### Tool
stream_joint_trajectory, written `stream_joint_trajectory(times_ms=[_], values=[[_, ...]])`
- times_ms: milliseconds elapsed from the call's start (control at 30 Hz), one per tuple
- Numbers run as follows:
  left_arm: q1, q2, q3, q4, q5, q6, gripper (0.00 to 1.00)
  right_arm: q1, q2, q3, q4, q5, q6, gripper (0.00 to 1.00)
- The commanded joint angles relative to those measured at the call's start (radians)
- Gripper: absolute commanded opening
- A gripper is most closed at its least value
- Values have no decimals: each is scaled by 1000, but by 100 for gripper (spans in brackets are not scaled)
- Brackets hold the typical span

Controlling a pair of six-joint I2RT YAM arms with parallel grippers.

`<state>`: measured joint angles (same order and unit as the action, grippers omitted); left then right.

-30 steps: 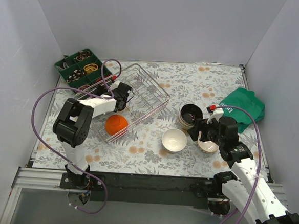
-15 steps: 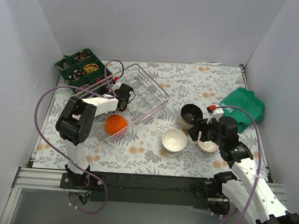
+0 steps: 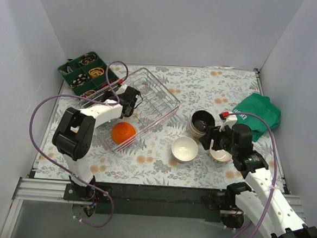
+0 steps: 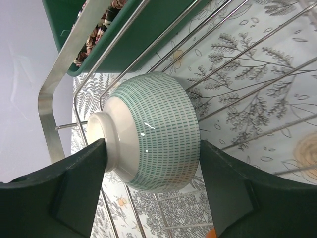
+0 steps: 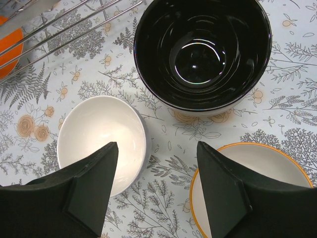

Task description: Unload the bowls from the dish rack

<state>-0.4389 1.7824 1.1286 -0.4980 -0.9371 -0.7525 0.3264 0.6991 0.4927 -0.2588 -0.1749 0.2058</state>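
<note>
The dish rack [image 3: 159, 93] is a silver wire basket at the left centre. An orange bowl [image 3: 123, 132] lies upside down at its near end. My left gripper [image 3: 133, 102] is inside the rack. In the left wrist view its fingers press the foot and rim of a white bowl with green dashes [image 4: 153, 129], which lies on its side against the rack wires [image 4: 54, 99]. My right gripper [image 3: 210, 143] is open and empty above the table, between a white bowl [image 5: 99, 134] and an orange-rimmed bowl [image 5: 267, 168]. A black bowl stack [image 5: 203, 49] stands just beyond it.
A green compartment tray [image 3: 85, 70] of small items stands behind the rack at the far left. A green cloth [image 3: 258, 115] lies at the right edge. The white bowl [image 3: 184, 148], black stack [image 3: 203, 122] and orange-rimmed bowl [image 3: 220, 155] crowd the right centre.
My left arm's elbow has shifted and the cable has swung, while its gripper stays at the same spot in the rack. The right arm has not moved.
</note>
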Motion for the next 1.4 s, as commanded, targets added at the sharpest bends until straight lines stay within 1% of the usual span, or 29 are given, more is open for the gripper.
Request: stream_joint_trajectory(times_ms=[0, 67, 400, 600, 767, 800, 967, 1100, 1133, 1200, 1233, 1300, 1333, 1367], values=[[-12, -126, 10, -2, 47, -47, 29, -3, -13, -5, 41, 15, -11, 73], [-12, -147, 7, -1, 54, -54, 25, -3, -13, -3, 43, 12, -14, 73], [-12, -281, -16, 36, 90, -68, 16, -3, -24, 6, 53, -31, -28, 72], [2, -402, -46, 94, 219, -106, 13, -3, -21, 23, 56, -86, -31, 72], [19, -503, -73, 139, 313, -152, 13, -3, -3, 38, 79, -152, 0, 72], [22, -518, -82, 154, 358, -162, 13, -1, -1, 41, 101, -176, 7, 72], [29, -610, -121, 214, 472, -220, 13, 6, 22, 55, 190, -288, 37, 72], [32, -679, -142, 256, 573, -286, 13, 45, 63, 79, 294, -319, 82, 72], [32, -690, -153, 265, 637, -301, 13, 66, 88, 86, 338, -321, 90, 72], [34, -706, -167, 300, 707, -344, 13, 98, 118, 99, 386, -319, 99, 72], [34, -716, -171, 312, 780, -363, 13, 138, 153, 118, 426, -311, 102, 72], [37, -721, -190, 344, 857, -415, 13, 187, 194, 144, 457, -278, 89, 72], [37, -724, -199, 360, 891, -432, 13, 236, 236, 180, 464, -265, 60, 72], [39, -722, -210, 374, 972, -445, 13, 261, 258, 204, 477, -244, 46, 72]])
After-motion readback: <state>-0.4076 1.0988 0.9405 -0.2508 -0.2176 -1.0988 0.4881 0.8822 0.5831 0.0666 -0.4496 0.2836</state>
